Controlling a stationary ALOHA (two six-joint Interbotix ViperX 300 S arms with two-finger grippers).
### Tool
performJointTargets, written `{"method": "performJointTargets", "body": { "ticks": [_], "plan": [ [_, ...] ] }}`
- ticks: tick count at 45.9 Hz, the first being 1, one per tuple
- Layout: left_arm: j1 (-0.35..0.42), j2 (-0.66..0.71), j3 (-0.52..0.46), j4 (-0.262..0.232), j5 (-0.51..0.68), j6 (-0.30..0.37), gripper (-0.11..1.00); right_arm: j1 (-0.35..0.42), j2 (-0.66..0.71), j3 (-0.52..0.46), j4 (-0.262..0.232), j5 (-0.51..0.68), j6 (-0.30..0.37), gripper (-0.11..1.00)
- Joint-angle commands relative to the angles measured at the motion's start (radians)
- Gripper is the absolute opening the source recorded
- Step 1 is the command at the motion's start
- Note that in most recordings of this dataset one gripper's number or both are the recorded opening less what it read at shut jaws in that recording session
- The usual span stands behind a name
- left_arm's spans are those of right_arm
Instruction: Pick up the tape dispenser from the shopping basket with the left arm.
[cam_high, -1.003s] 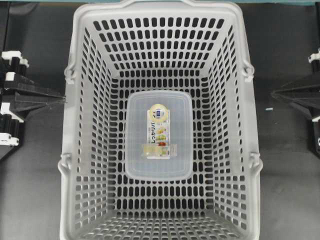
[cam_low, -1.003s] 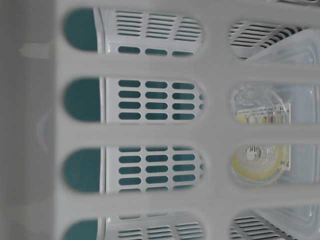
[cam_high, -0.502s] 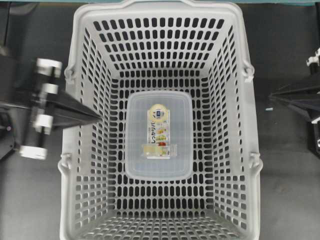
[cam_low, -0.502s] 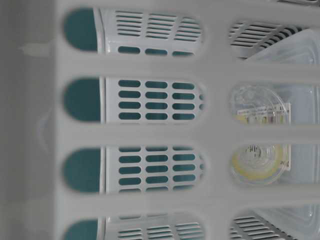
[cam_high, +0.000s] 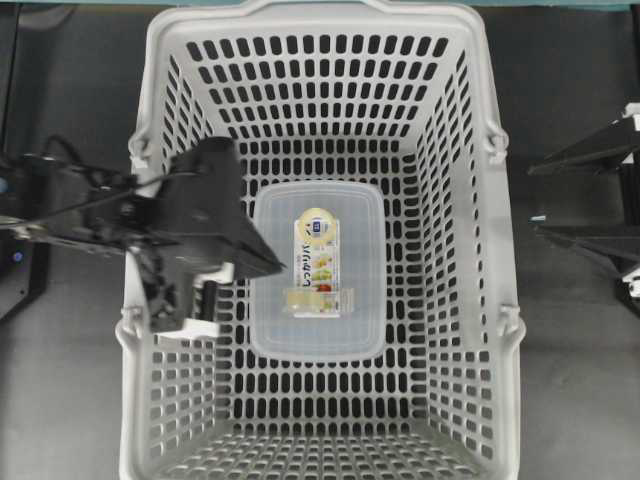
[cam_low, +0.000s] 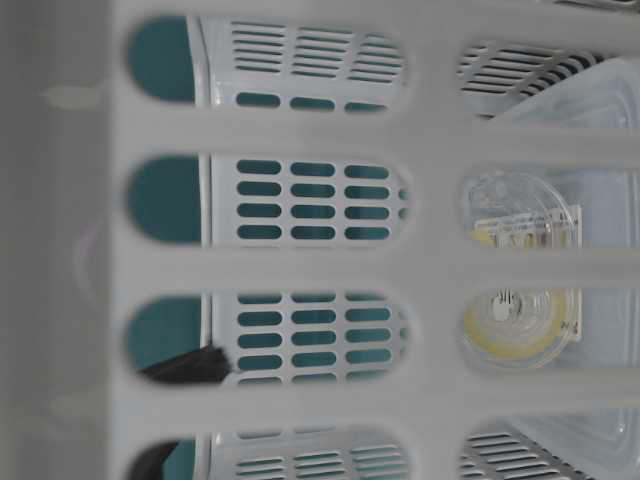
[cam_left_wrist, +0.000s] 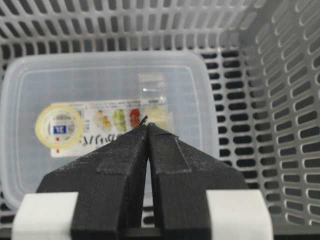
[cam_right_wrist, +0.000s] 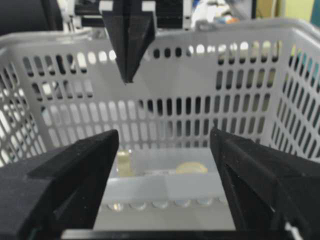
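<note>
A flat translucent box with a white-yellow label lies flat on the floor of the light-grey shopping basket (cam_high: 470, 300). My left gripper (cam_high: 278, 268) reaches over the basket's left wall, shut and empty, with its tip above the box's left edge. In the left wrist view the closed fingertips (cam_left_wrist: 147, 126) sit over the label of the box (cam_left_wrist: 100, 85). My right gripper (cam_high: 533, 200) is open outside the basket's right wall. The right wrist view shows its spread jaws (cam_right_wrist: 164, 137), the box (cam_right_wrist: 165, 172) and the left gripper (cam_right_wrist: 129, 50) beyond.
The basket's slotted walls (cam_left_wrist: 280, 100) rise around the box on all sides. Hinged handles (cam_high: 497, 140) sit at the rim. The table-level view looks through a wall slot at the box (cam_low: 520, 230) and a black finger (cam_low: 190, 365).
My left arm has swung right from outside the basket, over its left wall, to the box's left edge. My right gripper has opened. The box has not moved.
</note>
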Motion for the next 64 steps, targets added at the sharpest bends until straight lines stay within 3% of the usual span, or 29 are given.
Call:
{"method": "performJointTargets", "body": {
  "ticks": [1,6,13,18,38,43,50,58,64],
  "plan": [
    [-0.003,0.034,-0.061,0.002,0.034,-0.011,0.05,0.002,0.003,-0.006,0.002,0.0,0.002,0.71],
    [-0.012,0.089,-0.097,0.002,0.063,-0.032,0.28,0.002,-0.002,-0.006,0.003,0.0,-0.002,0.71],
    [-0.025,0.161,-0.132,0.003,0.098,-0.069,0.75,0.002,-0.008,-0.003,0.002,0.0,-0.002,0.71],
    [-0.035,0.212,-0.152,0.002,0.12,-0.095,0.9,0.002,-0.011,-0.003,0.002,0.0,-0.002,0.71],
    [-0.054,0.357,-0.156,0.003,0.124,-0.097,0.85,0.002,-0.011,-0.003,0.002,0.0,-0.002,0.71],
    [-0.055,0.357,-0.158,0.003,0.127,-0.097,0.72,0.002,-0.011,-0.002,0.003,0.0,-0.002,0.71],
    [-0.064,0.336,-0.166,0.003,0.127,-0.095,0.3,0.002,-0.011,-0.002,0.002,0.0,-0.002,0.71],
    [-0.064,0.293,-0.207,0.003,0.156,-0.091,0.3,0.002,-0.012,-0.002,0.002,0.002,0.002,0.71],
    [-0.064,0.265,-0.281,0.003,0.247,-0.091,0.3,0.002,-0.012,-0.002,0.002,0.003,0.002,0.71]
  ]
}}
